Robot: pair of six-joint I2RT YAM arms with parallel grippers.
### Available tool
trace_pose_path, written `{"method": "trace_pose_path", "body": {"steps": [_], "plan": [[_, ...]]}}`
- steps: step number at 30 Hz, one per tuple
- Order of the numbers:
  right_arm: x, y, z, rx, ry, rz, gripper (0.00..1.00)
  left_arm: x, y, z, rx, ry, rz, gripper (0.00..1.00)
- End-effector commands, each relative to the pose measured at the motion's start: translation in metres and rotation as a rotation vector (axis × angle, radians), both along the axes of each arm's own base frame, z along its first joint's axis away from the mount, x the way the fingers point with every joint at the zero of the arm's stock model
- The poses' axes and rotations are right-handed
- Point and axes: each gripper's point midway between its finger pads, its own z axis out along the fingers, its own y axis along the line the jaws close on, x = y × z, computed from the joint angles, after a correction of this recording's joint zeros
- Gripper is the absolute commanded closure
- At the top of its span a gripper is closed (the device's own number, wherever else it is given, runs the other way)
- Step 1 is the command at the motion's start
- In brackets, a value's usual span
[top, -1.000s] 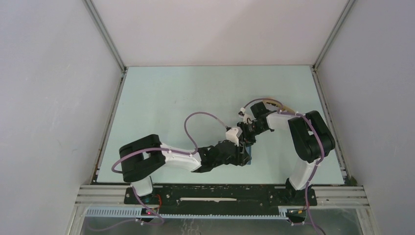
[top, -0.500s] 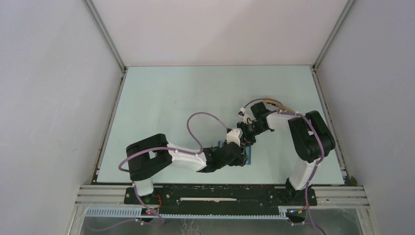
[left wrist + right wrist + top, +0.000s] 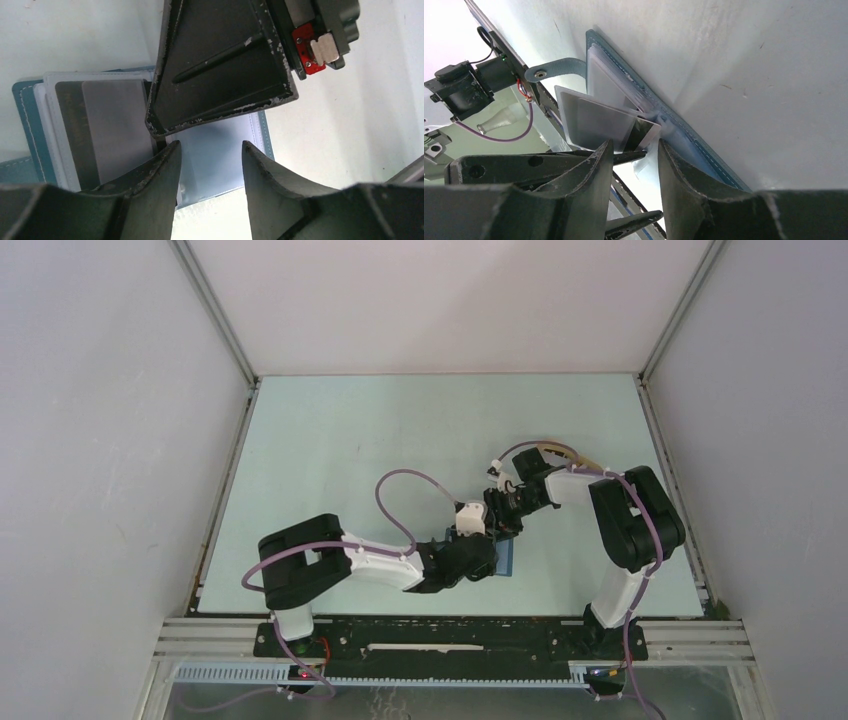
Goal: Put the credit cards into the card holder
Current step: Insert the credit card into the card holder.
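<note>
The blue card holder [image 3: 29, 120] lies open on the table, its pale slots facing up, and shows as a blue corner [image 3: 509, 560] from above. A grey credit card [image 3: 107, 130] with a dark stripe sits partly in a left slot, beside the right gripper's dark finger [image 3: 220, 65]. In the right wrist view the grey cards [image 3: 594, 122] stand out of the holder [image 3: 704, 145] just past my right gripper [image 3: 634, 147], which is open with a gap between its tips. My left gripper [image 3: 210, 150] hovers open over a clear slot, holding nothing.
The holder's strap with its snap [image 3: 540, 74] sticks out to one side. Both grippers [image 3: 492, 540] crowd together over the holder near the table's front edge. The pale green table [image 3: 400, 430] stretches back to white walls.
My left arm has shifted, its gripper drawing slightly left over the holder. The right gripper's jaws have widened a little; that arm has hardly moved.
</note>
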Motion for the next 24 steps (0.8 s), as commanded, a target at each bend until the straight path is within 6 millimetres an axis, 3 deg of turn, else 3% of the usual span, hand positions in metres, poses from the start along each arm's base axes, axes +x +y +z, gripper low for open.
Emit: {"method": "trace_pose_path", "body": {"steps": [1, 16, 19, 24], "plan": [[0.010, -0.002, 0.003, -0.002, -0.034, 0.001, 0.52, 0.011, 0.004, 0.015, 0.012, -0.045, 0.068, 0.47], [0.020, -0.007, 0.026, 0.046, -0.111, -0.011, 0.54, 0.011, 0.014, 0.048, -0.042, -0.111, 0.044, 0.46], [0.023, -0.009, 0.029, 0.043, -0.129, -0.013, 0.58, 0.012, 0.021, 0.054, -0.038, -0.147, 0.025, 0.45], [0.025, -0.013, 0.031, 0.021, -0.169, -0.003, 0.73, 0.018, 0.044, 0.063, 0.016, -0.238, 0.001, 0.48]]}}
